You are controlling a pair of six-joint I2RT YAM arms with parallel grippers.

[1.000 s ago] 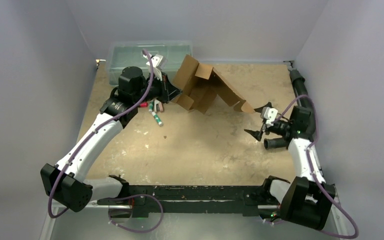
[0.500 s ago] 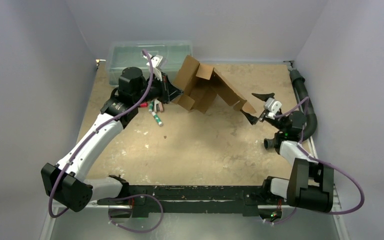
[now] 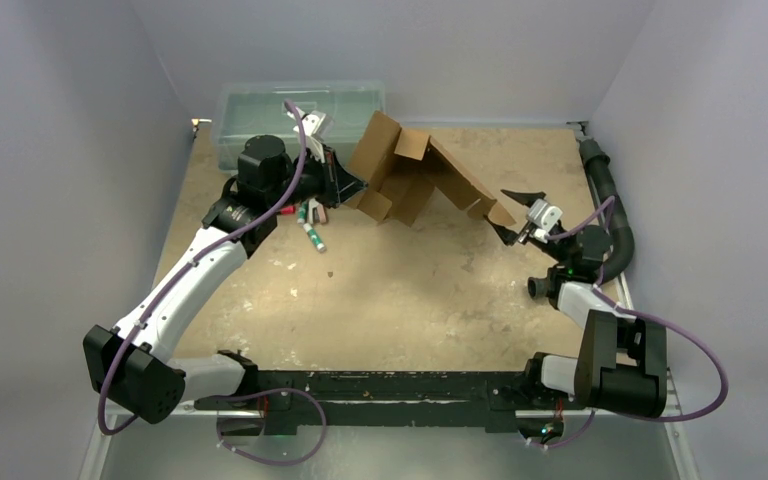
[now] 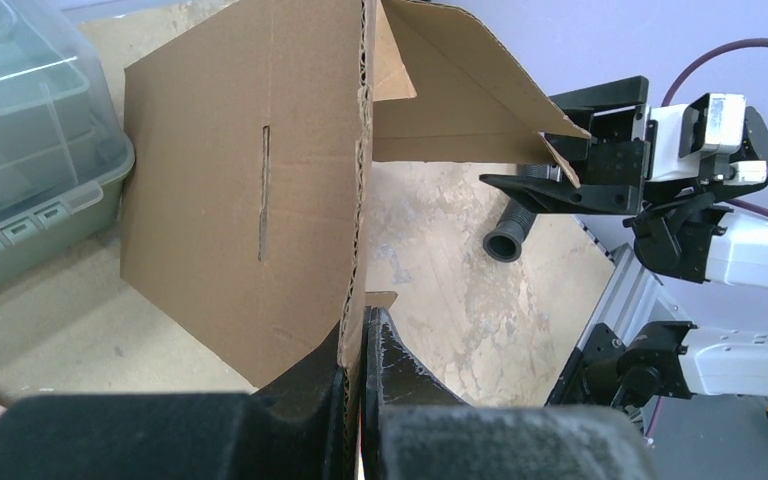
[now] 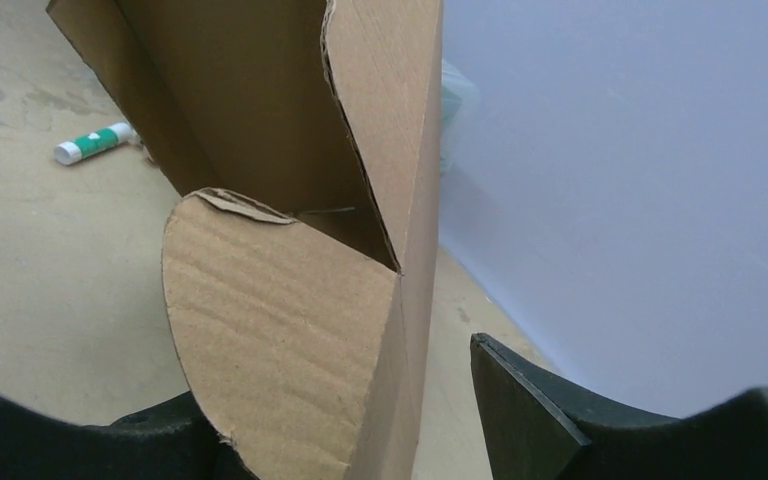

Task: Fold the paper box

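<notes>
You had the tan, scuffed worktop under everything, with the clear greenish lidded bin at its far left corner. Just right of that bin, toward the far middle of the worktop, the paper box stood half-formed and lifted, its brown panels rising in a tent shape with flaps hanging open, one panel sloping down to the right. Your left pincer was clamped tight on the box's left edge; the left wrist view showed the corrugated edge pinched between its two black fingers, a slotted panel standing upright above them. Your right pincer sat at the low right corner of the sloping panel, jaws apart and straddling a rounded flap. In the right wrist view that flap lay against one finger, while the other finger stood clear of the cardboard with a gap between. A black ribbed hose ran along the right edge of the worktop beside the right arm. A few markers lay on the worktop near the left arm's wrist, just beside the box.
</notes>
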